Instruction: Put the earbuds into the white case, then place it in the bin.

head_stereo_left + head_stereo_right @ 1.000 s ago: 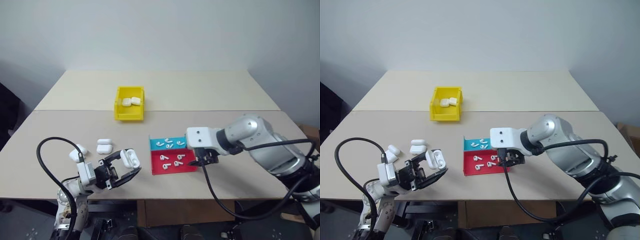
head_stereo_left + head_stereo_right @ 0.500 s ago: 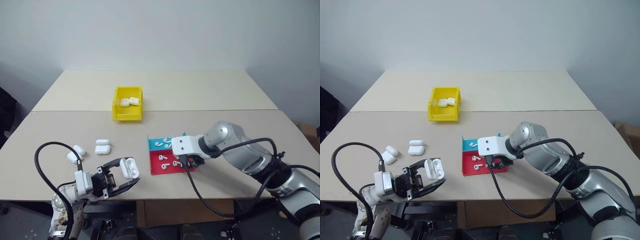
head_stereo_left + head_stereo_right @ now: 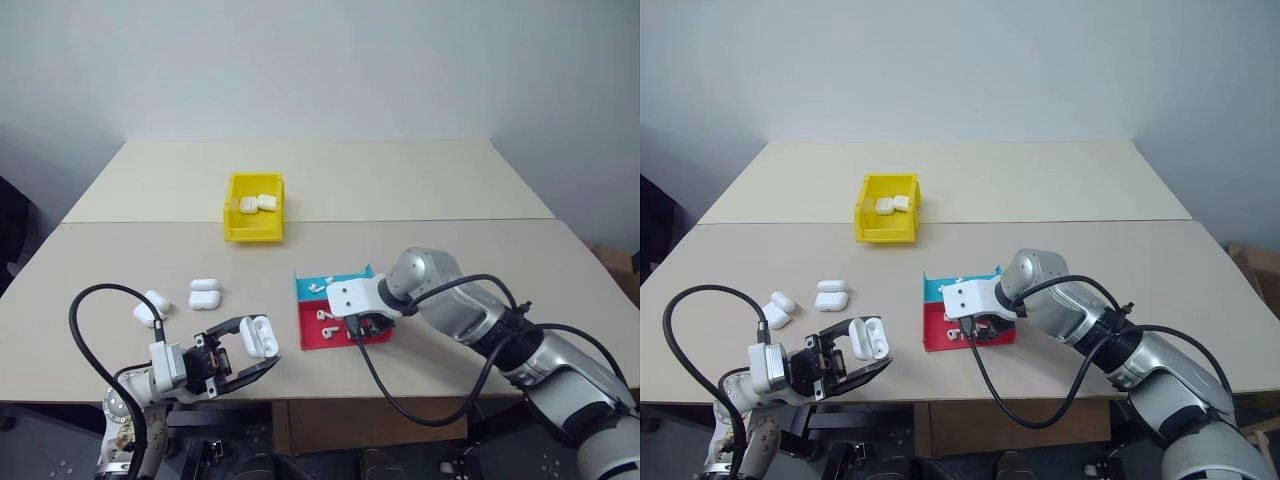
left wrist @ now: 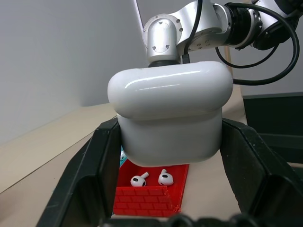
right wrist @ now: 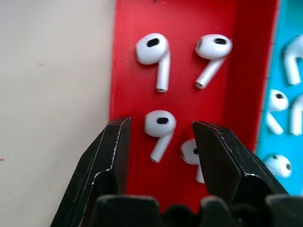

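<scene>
My left gripper [image 3: 240, 352] is shut on the white case [image 3: 258, 336], held lid-open just above the table's near edge; its black fingers [image 4: 90, 165] clamp the case [image 4: 168, 113] on both sides. My right gripper [image 3: 361, 327] points down into the red half of the tray [image 3: 312, 341]. Its jaws are open, with one earbud [image 5: 160, 126] lying between the fingers [image 5: 112, 151] and untouched. More earbuds [image 5: 156, 52] lie around it in the red and blue halves. The yellow bin [image 3: 255, 207] stands at mid-table with two white cases inside.
Loose white cases lie on the table left of the tray: two [image 3: 205, 294] nearer the middle, two [image 3: 152, 306] further left. The tray's blue half [image 3: 318, 284] holds several earbuds. A seam crosses the table behind the bin's front.
My right gripper has come down and leftward onto the red half of the tray, and its jaws have narrowed. The left gripper keeps hold of the case in about the same place.
</scene>
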Motion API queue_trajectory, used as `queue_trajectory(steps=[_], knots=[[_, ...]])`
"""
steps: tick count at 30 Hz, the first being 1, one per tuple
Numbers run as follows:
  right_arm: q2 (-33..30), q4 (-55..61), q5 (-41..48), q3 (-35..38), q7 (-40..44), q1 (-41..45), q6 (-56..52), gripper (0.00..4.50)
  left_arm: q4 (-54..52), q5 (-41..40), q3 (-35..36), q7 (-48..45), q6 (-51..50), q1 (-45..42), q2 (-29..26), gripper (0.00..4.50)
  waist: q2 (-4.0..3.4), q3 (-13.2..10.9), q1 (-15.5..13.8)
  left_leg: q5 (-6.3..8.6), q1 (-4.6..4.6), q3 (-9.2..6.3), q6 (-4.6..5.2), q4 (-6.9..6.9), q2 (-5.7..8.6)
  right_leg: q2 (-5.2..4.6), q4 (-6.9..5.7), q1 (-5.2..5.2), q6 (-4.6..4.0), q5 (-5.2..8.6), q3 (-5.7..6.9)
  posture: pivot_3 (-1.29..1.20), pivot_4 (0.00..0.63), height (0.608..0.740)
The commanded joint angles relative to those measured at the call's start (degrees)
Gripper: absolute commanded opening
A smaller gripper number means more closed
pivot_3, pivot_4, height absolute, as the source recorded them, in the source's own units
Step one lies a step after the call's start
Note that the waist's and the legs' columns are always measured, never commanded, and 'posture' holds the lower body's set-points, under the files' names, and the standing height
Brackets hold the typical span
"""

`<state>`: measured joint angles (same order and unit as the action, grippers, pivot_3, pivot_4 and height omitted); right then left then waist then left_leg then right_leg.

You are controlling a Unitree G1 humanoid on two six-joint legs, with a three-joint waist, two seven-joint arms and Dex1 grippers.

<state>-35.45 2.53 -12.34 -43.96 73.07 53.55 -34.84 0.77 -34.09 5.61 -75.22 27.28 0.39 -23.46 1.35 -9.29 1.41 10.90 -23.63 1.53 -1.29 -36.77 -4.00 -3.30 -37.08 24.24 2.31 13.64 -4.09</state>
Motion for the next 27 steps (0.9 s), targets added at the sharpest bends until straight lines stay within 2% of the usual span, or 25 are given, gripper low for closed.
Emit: queue_trajectory(steps=[1,12,15,19,27], knots=[[0.6,0.0,-1.2,1.1,0.8,1.5,0.9,2.51,-2.0,-0.3,0.3,0.6,0.1,-0.4,-0.4,2.83,0.00,0.0,0.0,0.00,0.00,0.00,0.00,0.00,0.00,0.00,0.00,0.00,0.00,0.00,0.00,0.00,0.150,0.740],[0.8,0.0,-3.0,1.3,2.0,1.0,0.8,2.51,-4.1,2.6,-0.2,4.6,-2.5,1.0,-1.8,2.83,0.00,0.0,-0.1,0.00,0.01,0.00,0.00,0.00,0.00,0.00,0.01,-0.01,0.00,0.00,0.01,0.00,0.150,0.740],[0.8,0.2,-3.0,1.7,2.4,0.9,0.7,1.88,-4.6,3.5,-0.4,5.8,-3.4,1.2,-2.3,2.83,0.00,0.0,0.0,0.00,0.01,0.00,0.00,0.00,0.00,0.00,0.00,0.01,-0.01,0.00,0.01,0.00,0.150,0.740],[0.7,0.3,-3.6,1.4,2.5,0.8,1.5,0.64,-4.9,3.7,-0.7,6.2,-4.1,1.0,-2.8,2.83,-0.01,0.0,0.0,0.00,0.01,0.00,0.00,0.02,0.00,0.00,0.00,0.02,-0.01,0.01,0.01,0.00,0.150,0.740],[1.1,0.4,-4.1,2.1,2.5,0.9,1.9,0.64,-4.8,2.4,-0.7,5.4,-3.7,0.7,-2.5,2.83,0.00,0.0,0.0,0.00,0.01,0.00,0.00,0.02,0.00,0.00,0.01,0.02,-0.01,0.01,0.01,0.00,0.150,0.740]])
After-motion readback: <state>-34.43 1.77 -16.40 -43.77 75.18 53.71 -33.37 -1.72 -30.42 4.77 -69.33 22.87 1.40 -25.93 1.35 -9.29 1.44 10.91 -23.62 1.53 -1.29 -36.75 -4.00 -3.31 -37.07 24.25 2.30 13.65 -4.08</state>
